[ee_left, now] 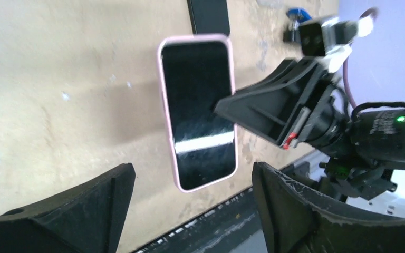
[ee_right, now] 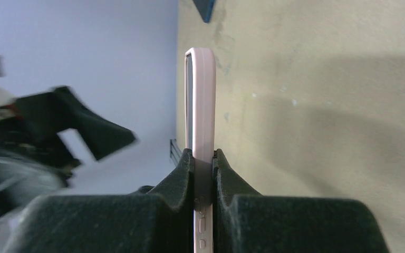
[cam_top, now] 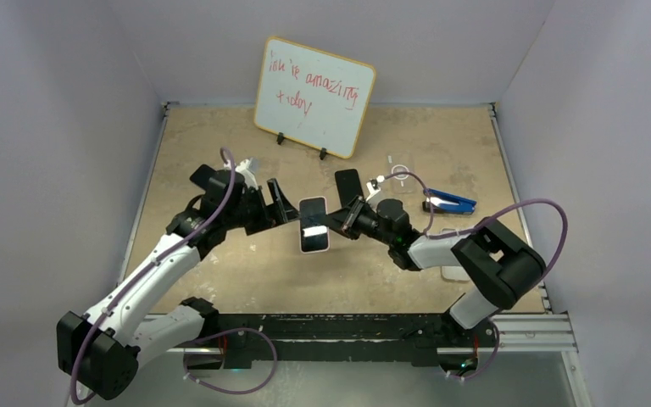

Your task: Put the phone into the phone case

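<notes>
I see counter [cam_top: 373,280] w/ whiteboard [cam_top: 314,96] at back. L gripper [cam_top: 281,209] jaws spread wide, just beside phone [ee_left: 198,113]. R gripper [ee_right: 204,158] jaws pinching phone edge-on above counter; phone sits in pink case [ee_right: 206,105].

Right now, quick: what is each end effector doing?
Left end effector: open, holding nothing.
Right end effector: closed on the phone, held by its edge, in its pink case.
</notes>
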